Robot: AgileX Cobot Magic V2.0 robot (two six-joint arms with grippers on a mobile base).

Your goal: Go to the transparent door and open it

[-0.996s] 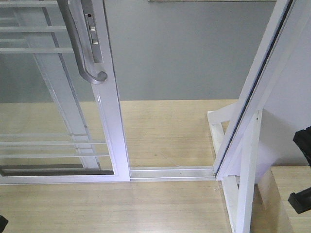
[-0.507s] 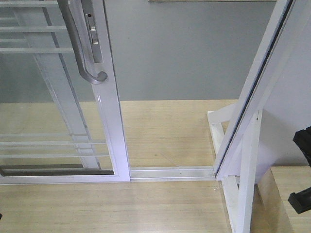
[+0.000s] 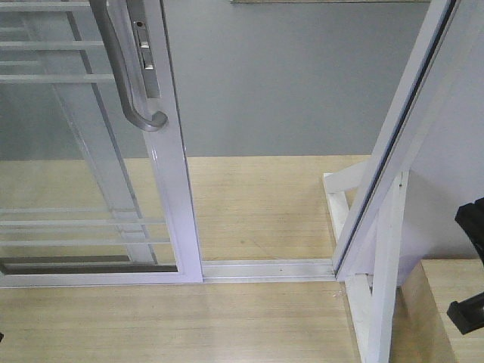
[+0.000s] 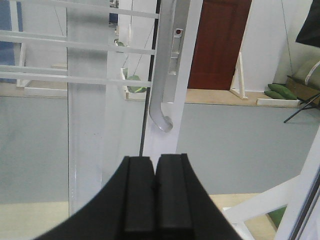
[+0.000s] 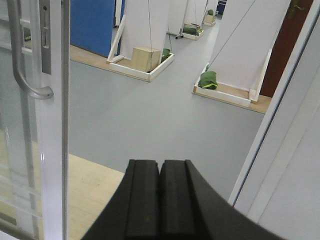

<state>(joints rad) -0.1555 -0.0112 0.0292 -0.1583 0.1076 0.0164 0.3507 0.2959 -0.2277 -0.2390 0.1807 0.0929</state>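
The transparent door (image 3: 178,204) stands at the left of the front view, slid aside from the white jamb (image 3: 401,151), with an open gap between them. Its curved grey handle (image 3: 128,83) and lock plate (image 3: 144,45) sit on the right stile. In the left wrist view my left gripper (image 4: 154,165) is shut and empty, pointing at the door stile (image 4: 167,142) below the handle (image 4: 159,105), apart from it. My right gripper (image 5: 160,167) is also shut on nothing, aimed through the gap, with the door stile (image 5: 52,150) and handle (image 5: 20,70) to its left.
A floor track (image 3: 265,268) crosses the gap on the wooden platform. A white brace (image 3: 378,302) props the jamb at the right, where a black part of my right arm (image 3: 470,306) shows. Beyond lie grey floor, white panels, a wooden box (image 5: 146,58) and green bags (image 5: 209,79).
Almost nothing differs. The black arm part at the right edge has shifted slightly downward; the door stays where it was.
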